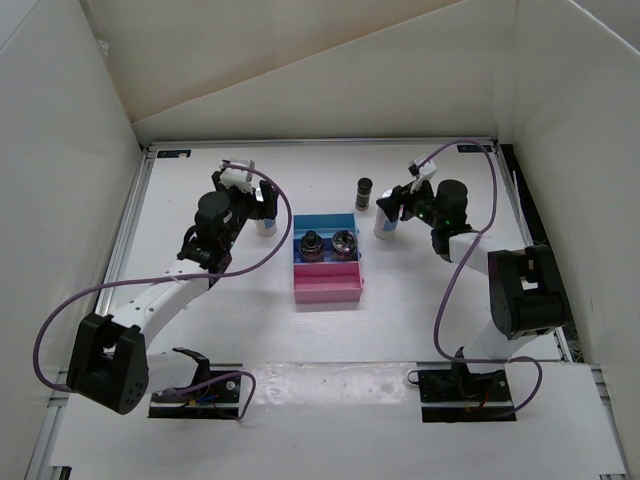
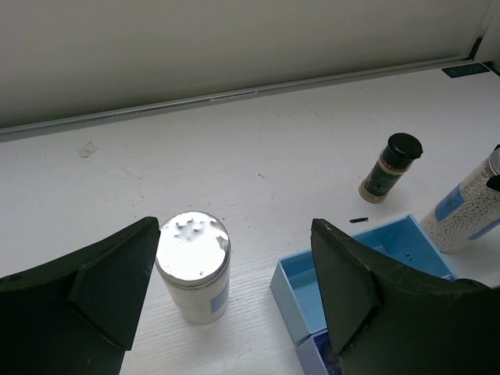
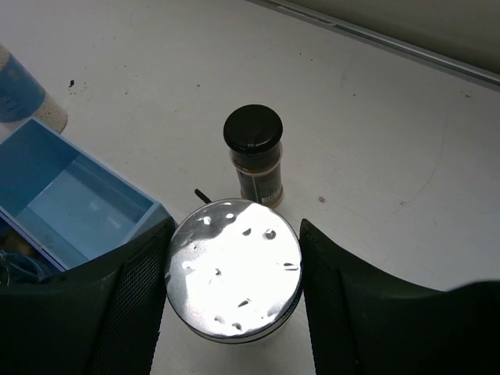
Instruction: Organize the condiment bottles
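Left of the rack (image 1: 327, 262), the left pincer (image 2: 234, 223) stands wide above a white shaker (image 2: 193, 269), poised to lift it. Right of the rack, the right pincer (image 3: 236, 226) hugs a second white shaker (image 3: 233, 269); whether it grips, I cannot tell.

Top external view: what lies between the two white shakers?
The blue-and-pink rack, with two dark-topped jars in its blue tier, as the top view shows.

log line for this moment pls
left gripper: jaws open above left white shaker | right gripper: jaws closed on right white shaker | two clear jars in rack | dark bottle outside rack
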Controlling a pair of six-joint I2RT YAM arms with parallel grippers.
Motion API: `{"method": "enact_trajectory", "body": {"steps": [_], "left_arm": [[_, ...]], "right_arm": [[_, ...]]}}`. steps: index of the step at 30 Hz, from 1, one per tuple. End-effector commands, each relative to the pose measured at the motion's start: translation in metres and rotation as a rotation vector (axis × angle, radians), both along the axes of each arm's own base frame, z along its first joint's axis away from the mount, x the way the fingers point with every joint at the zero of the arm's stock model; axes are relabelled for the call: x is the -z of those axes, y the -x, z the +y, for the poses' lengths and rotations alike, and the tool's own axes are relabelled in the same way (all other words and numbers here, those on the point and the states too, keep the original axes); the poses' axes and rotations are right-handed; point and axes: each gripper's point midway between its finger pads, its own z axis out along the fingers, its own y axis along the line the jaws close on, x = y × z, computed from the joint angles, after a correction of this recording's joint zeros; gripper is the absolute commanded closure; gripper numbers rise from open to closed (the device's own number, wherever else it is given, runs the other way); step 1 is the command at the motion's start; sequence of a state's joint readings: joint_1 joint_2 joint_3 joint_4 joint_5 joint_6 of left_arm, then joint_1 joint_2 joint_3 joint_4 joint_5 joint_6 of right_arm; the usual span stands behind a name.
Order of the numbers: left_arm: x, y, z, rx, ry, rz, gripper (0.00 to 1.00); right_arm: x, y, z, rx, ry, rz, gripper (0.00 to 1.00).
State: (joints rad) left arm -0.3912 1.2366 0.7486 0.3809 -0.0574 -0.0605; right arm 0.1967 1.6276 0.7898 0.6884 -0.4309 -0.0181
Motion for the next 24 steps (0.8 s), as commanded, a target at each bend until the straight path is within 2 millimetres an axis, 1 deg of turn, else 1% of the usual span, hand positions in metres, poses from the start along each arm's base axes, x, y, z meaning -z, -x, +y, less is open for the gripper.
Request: {"method": "enact_trajectory", "body": {"steps": [1, 2, 3, 4, 5, 6, 8, 9, 10, 11, 12, 13, 14, 15, 16, 17, 18, 19, 21, 22, 24], "left_arm": [[-0.009, 0.0, -0.001, 0.011, 0.028, -0.024, 0.11], [-0.009, -0.001, -0.001, 0.006, 0.029, -0.023, 0.11], [-0.01, -0.001, 0.0, 0.005, 0.028, -0.027, 0.11], [-0.011, -0.001, 0.0, 0.004, 0.03, -0.028, 0.11], [-0.01, -0.001, 0.0, 0.003, 0.028, -0.025, 0.11], [-0.011, 0.0, 0.001, 0.001, 0.03, -0.03, 0.11], [-0.011, 0.0, 0.001, 0.002, 0.029, -0.03, 0.11], [-0.013, 0.0, 0.001, 0.002, 0.03, -0.033, 0.11], [-0.013, 0.0, 0.001, 0.002, 0.03, -0.033, 0.11], [-0.014, 0.001, 0.001, 0.003, 0.029, -0.036, 0.11], [-0.014, 0.002, 0.001, 0.003, 0.031, -0.036, 0.11], [-0.015, 0.002, 0.002, 0.002, 0.03, -0.038, 0.11], [-0.019, 0.003, 0.003, 0.0, 0.03, -0.046, 0.11], [-0.02, 0.003, 0.003, -0.003, 0.032, -0.05, 0.11], [-0.017, 0.004, 0.004, -0.003, 0.025, -0.043, 0.11], [-0.021, 0.005, 0.004, -0.003, 0.029, -0.051, 0.11], [-0.02, 0.005, 0.005, -0.006, 0.025, -0.051, 0.11], [-0.022, 0.006, 0.006, -0.007, 0.027, -0.055, 0.11], [-0.022, 0.007, 0.006, -0.009, 0.024, -0.056, 0.11], [-0.024, 0.008, 0.008, -0.013, 0.025, -0.06, 0.11], [-0.024, 0.007, 0.008, -0.015, 0.022, -0.063, 0.11]], "right_arm": [[-0.019, -0.003, 0.006, -0.019, -0.025, -0.058, 0.58], [-0.02, -0.003, 0.008, -0.022, -0.026, -0.063, 0.68], [-0.024, -0.002, 0.008, -0.022, -0.027, -0.07, 0.84], [-0.022, 0.001, 0.012, -0.031, -0.027, -0.064, 0.9], [-0.026, 0.002, 0.012, -0.03, -0.028, -0.075, 0.96], [-0.028, 0.004, 0.013, -0.033, -0.028, -0.076, 1.0], [-0.03, 0.008, 0.018, -0.044, -0.029, -0.079, 1.0], [-0.041, 0.009, 0.018, -0.043, -0.033, -0.104, 1.0], [-0.045, 0.011, 0.022, -0.056, -0.032, -0.115, 1.0], [-0.049, 0.013, 0.023, -0.058, -0.025, -0.119, 1.0], [-0.061, 0.014, 0.025, -0.063, -0.028, -0.145, 1.0], [-0.062, 0.017, 0.03, -0.078, -0.023, -0.14, 1.0], [-0.071, 0.018, 0.03, -0.08, -0.024, -0.158, 1.0], [-0.086, 0.02, 0.033, -0.09, -0.025, -0.197, 1.0], [-0.085, 0.024, 0.038, -0.105, -0.02, -0.181, 1.0], [-0.092, 0.026, 0.039, -0.109, -0.019, -0.198, 1.0], [-0.106, 0.027, 0.041, -0.117, -0.011, -0.237, 1.0], [-0.105, 0.032, 0.047, -0.133, -0.006, -0.227, 1.0], [-0.122, 0.036, 0.05, -0.142, -0.004, -0.269, 1.0], [-0.122, 0.038, 0.054, -0.154, 0.002, -0.265, 1.0], [-0.137, 0.044, 0.06, -0.173, 0.001, -0.306, 1.0]]}}
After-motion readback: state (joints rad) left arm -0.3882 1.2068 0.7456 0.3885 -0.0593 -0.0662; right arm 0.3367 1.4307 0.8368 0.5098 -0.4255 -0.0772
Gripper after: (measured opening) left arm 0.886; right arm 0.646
